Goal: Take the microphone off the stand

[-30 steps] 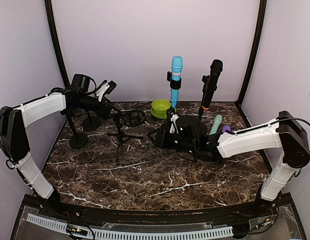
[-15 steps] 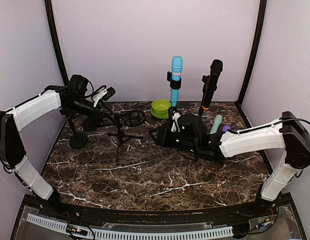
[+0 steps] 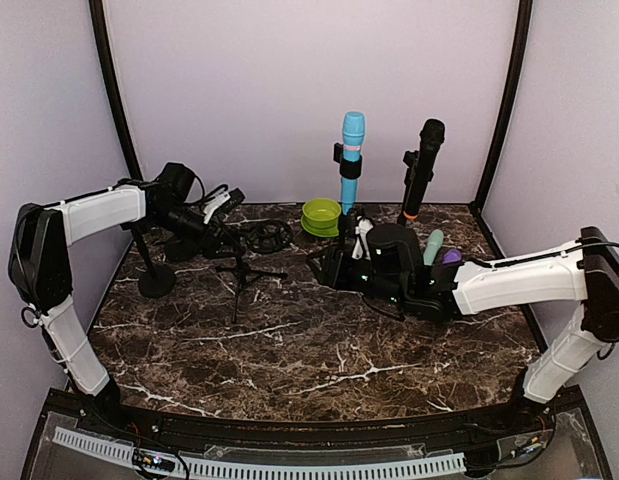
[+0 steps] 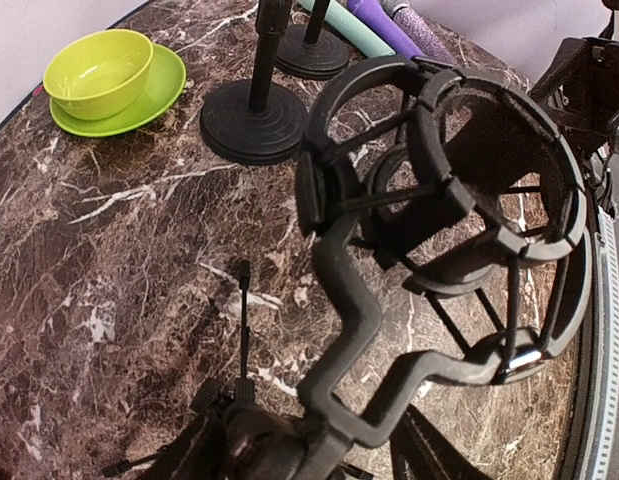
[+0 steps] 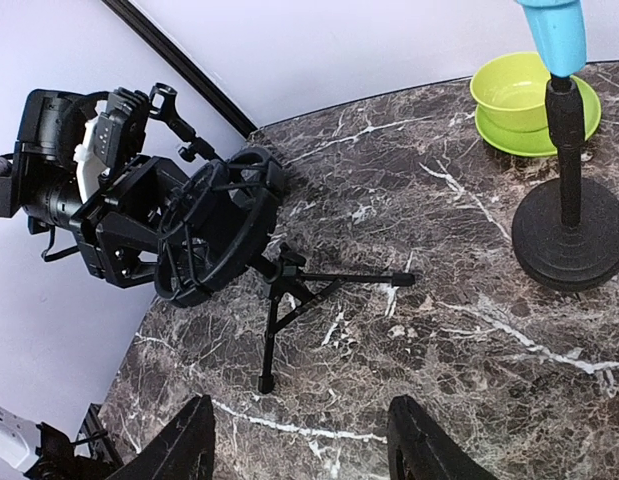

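A blue microphone and a black microphone stand upright in clips on round-base stands at the back. A teal microphone and a purple one lie on the table. A small black tripod stand carries a shock-mount ring that looks empty in the left wrist view. My left gripper sits right behind the ring, fingers apart either side of the mount's stem. My right gripper is open and empty, well above the table and facing the tripod.
A green bowl on a green plate sits at the back middle. Two more black round-base stands are at the far left under my left arm. The blue microphone's stand base is close on the right gripper's right.
My left gripper has moved down and to the right, closer to the shock-mount ring. My right arm has shifted slightly to the right and back.
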Tool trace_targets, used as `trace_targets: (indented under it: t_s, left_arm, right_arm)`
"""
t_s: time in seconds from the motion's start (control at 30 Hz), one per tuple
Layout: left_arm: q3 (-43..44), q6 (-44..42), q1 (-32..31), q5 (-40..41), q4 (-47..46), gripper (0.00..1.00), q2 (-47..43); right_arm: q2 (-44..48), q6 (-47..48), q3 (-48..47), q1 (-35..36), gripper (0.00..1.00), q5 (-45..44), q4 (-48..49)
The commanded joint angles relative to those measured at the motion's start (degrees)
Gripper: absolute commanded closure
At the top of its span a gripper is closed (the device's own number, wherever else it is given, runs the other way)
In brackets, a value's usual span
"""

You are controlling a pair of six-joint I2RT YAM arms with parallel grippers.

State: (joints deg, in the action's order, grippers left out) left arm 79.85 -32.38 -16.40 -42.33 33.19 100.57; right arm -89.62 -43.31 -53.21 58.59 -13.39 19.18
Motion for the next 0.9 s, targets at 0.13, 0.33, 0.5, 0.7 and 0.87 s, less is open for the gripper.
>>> trace_targets:
  t_s: [0.13, 0.33, 0.5, 0.7, 0.87]
  left_arm:
    - [1.5, 2.1, -0.8, 4.2, -6.4, 0.56, 0.9]
    - [1.6, -0.6, -0.5, 12.1, -10.4, 0.66, 2.3]
    - [5.5, -4.3, 1.4, 15.6, -11.7, 0.66, 5.2]
    - [15.7, -6.8, 4.5, 17.0, -9.9, 0.66, 12.9]
    - [23.4, -8.1, 6.0, 20.4, -9.3, 0.66, 18.1]
  right_arm:
    - [1.3, 1.2, -0.2, -0.6, 0.41, -1.3, -0.6]
    - [1.7, 1.5, -0.5, -0.8, 0.41, -1.3, -1.4]
    - [2.1, 1.7, -0.4, -0.9, 0.41, -1.3, -2.2]
    - [2.5, 1.7, -0.1, -0.9, 0.41, -1.4, -2.5]
    - [3.4, 1.7, 0.5, -1.0, 0.41, -2.2, -3.0]
